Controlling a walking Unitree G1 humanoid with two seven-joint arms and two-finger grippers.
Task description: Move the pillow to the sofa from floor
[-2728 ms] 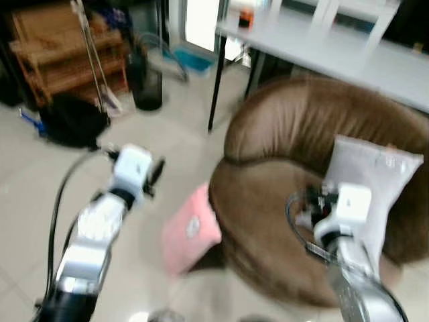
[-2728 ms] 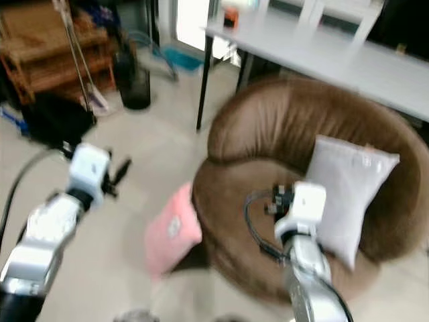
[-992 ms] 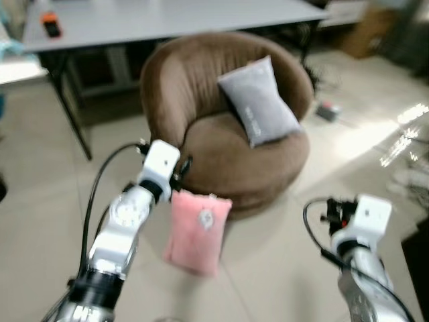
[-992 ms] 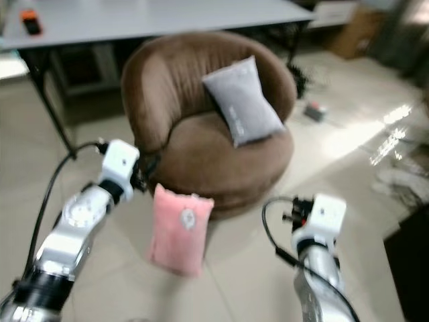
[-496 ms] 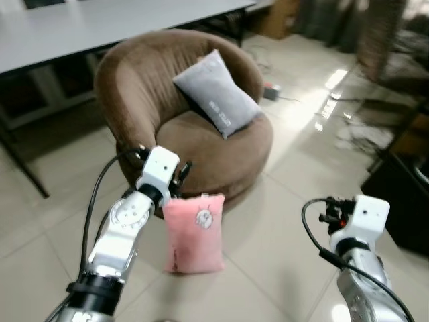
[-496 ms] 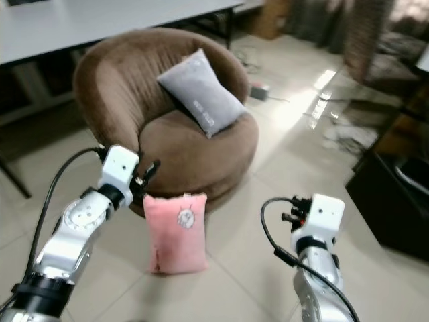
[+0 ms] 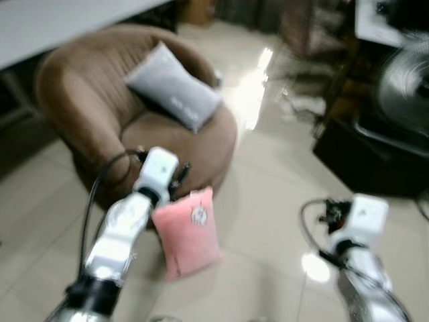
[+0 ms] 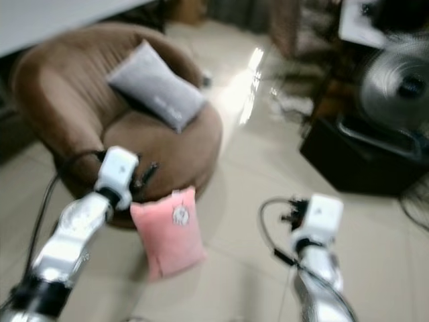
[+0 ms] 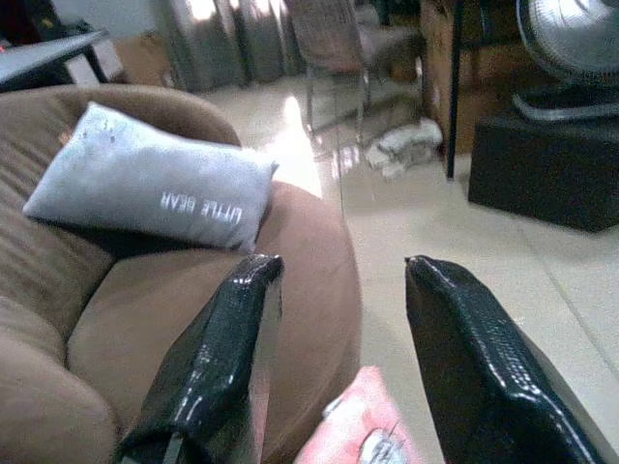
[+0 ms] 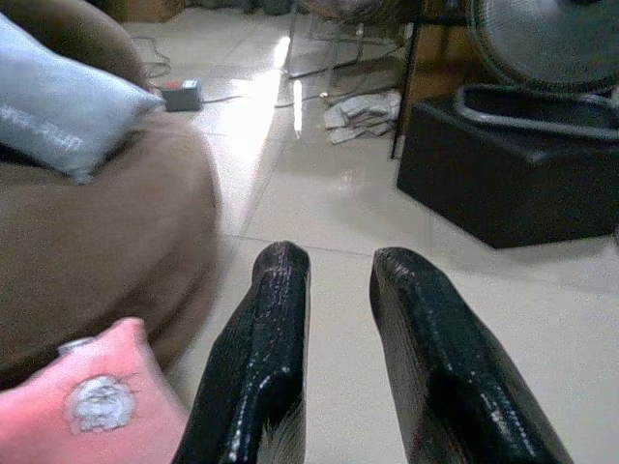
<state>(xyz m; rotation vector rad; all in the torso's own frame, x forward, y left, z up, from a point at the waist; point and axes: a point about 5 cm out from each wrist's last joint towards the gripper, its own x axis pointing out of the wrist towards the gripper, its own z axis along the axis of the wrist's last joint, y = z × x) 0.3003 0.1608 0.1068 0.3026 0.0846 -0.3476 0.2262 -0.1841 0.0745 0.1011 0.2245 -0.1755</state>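
While raised forward, left pincer: fingers spread wide, holding nothing, above pink pillow.
Pink pillow: upright on floor, at sofa's 6 o'clock.
Right pincer: extended forward, fingers slightly parted, empty.

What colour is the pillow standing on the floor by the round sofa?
Pink, with a small pale emblem near its top; the pillow shows best in the right eye view.

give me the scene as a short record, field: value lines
target: pink square fabric pillow, upright on the tiled floor, against the sofa front
destination: round brown fabric sofa
on sofa: grey rectangular pillow leaning on the backrest
left gripper: open, above the pink pillow, empty
right gripper: fingers slightly apart, over bare floor, empty
nearby: black box with a fan
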